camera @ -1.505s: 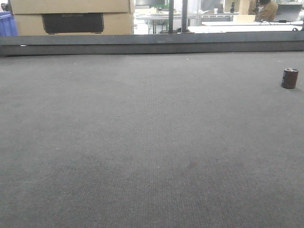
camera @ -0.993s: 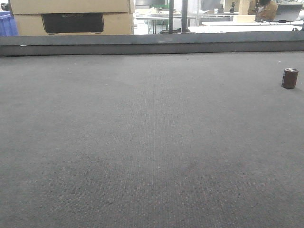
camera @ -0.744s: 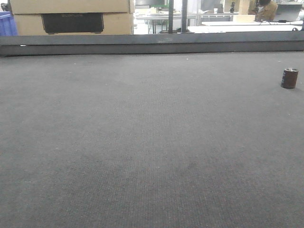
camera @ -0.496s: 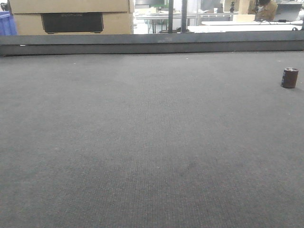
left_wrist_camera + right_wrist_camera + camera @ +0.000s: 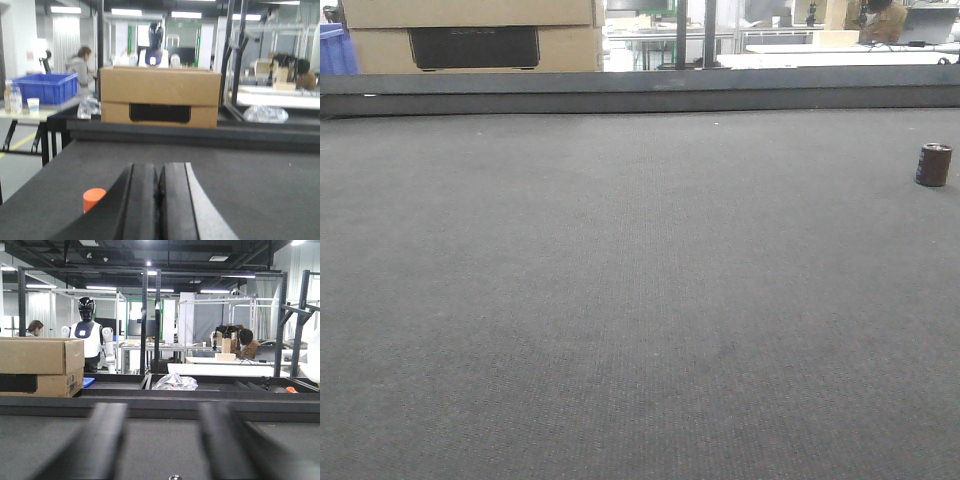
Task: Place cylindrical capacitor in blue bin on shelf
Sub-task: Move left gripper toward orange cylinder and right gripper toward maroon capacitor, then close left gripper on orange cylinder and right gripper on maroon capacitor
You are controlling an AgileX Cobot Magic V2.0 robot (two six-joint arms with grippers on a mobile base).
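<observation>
Matting (image 5: 620, 300): front view shows cylindrical capacitor (image 5: 933, 164), left wrist an orange cap (image 5: 94, 198).

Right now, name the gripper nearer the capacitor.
Right, probably. The capacitor stands at the table's right; its top seems to show below the open right gripper. The left gripper's view lacks it.

1. A dark grey felt-covered table (image 5: 620, 300) fills the foreground, with a raised black edge (image 5: 640, 95) along its far side.
2. A cardboard box (image 5: 160, 97) stands beyond it.
3. Black metal frames (image 5: 144, 320) and ceiling strip lights (image 5: 105, 288) fill the workshop behind.
</observation>
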